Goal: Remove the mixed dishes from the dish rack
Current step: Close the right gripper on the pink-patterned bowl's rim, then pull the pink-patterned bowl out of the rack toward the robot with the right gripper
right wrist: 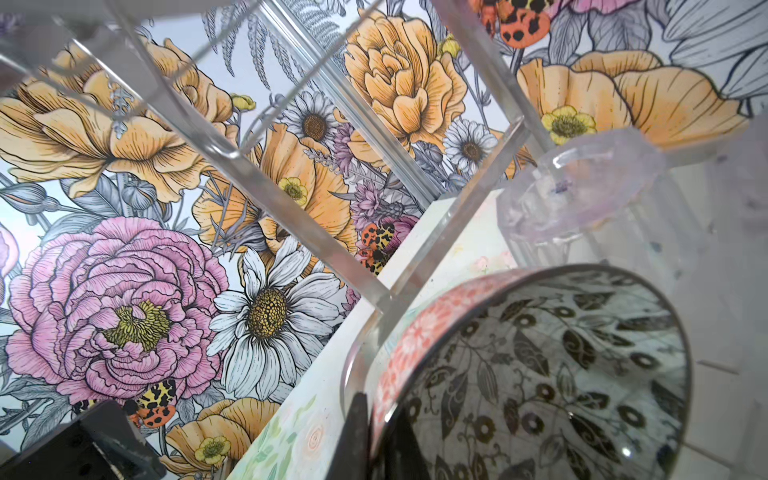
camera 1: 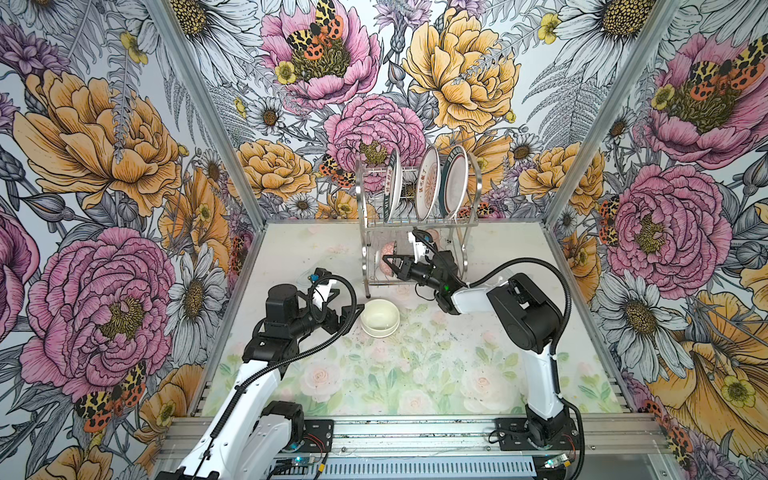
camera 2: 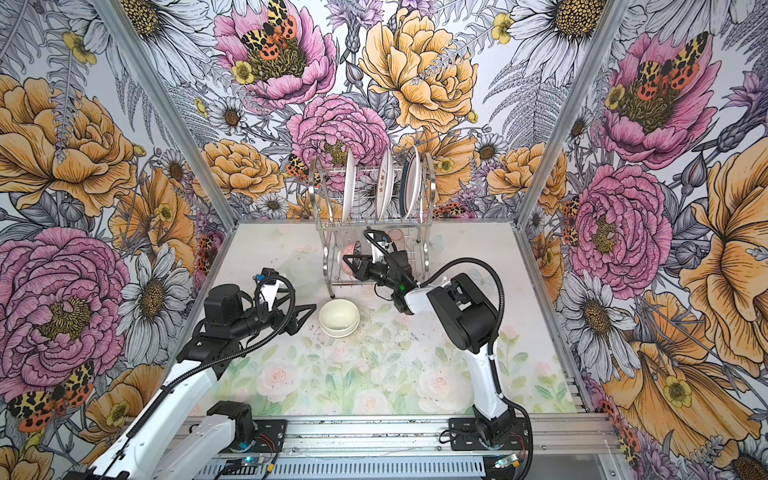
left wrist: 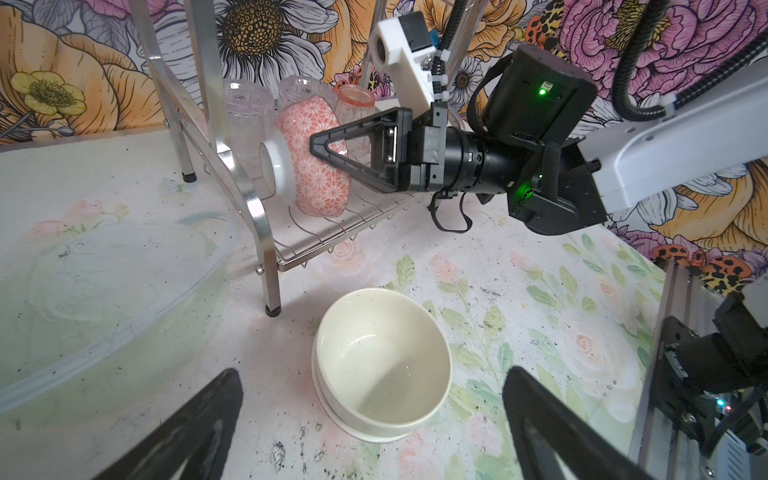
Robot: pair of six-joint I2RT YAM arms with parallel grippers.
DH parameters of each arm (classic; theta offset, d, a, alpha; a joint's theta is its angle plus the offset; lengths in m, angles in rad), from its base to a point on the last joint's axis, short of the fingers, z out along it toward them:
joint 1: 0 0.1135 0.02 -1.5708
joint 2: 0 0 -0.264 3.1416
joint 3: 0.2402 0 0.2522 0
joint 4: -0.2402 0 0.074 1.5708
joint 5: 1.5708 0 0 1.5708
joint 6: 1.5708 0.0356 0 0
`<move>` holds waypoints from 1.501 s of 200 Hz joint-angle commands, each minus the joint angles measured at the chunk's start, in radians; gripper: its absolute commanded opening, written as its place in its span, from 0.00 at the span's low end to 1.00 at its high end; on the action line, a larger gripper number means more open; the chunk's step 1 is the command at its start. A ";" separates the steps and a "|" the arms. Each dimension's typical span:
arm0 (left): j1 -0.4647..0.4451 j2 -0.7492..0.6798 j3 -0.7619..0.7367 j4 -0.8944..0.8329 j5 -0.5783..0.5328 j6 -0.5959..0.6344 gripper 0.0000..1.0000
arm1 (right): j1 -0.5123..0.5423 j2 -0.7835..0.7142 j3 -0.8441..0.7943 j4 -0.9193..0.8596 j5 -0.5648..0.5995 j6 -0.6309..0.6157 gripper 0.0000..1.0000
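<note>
The left pincer (left wrist: 372,371) gapes wide over the floral-print desk (camera 1: 415,374), near the plain cream ceramic bowl (camera 1: 380,318) standing upright there. Further right, on the lower shelf of the two-tier chrome wire dish rack (left wrist: 254,210), the pink flower-patterned bowl (left wrist: 322,187) stands on edge, its rim pinched in the closed right pincer (left wrist: 316,146). Three round plates (camera 1: 428,183) stand upright in the upper tier and the left and middle ones bear red characters too small to read.

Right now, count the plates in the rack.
3, upright in the top tier of the dish rack: left plate, middle plate, teal-rimmed plate on the right. None seems hidden.
</note>
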 commanded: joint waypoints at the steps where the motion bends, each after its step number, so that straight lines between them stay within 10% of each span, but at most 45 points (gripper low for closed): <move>1: -0.010 -0.017 -0.006 -0.006 -0.017 0.023 0.99 | -0.004 0.000 0.034 0.142 0.019 0.006 0.02; 213: 0.045 -0.127 0.103 -0.098 -0.008 0.010 0.99 | 0.127 -0.342 -0.253 0.014 0.081 -0.310 0.00; 300: 0.068 -0.101 0.175 -0.078 -0.112 -0.053 0.99 | 0.211 -0.576 -0.030 -1.001 0.082 -0.777 0.00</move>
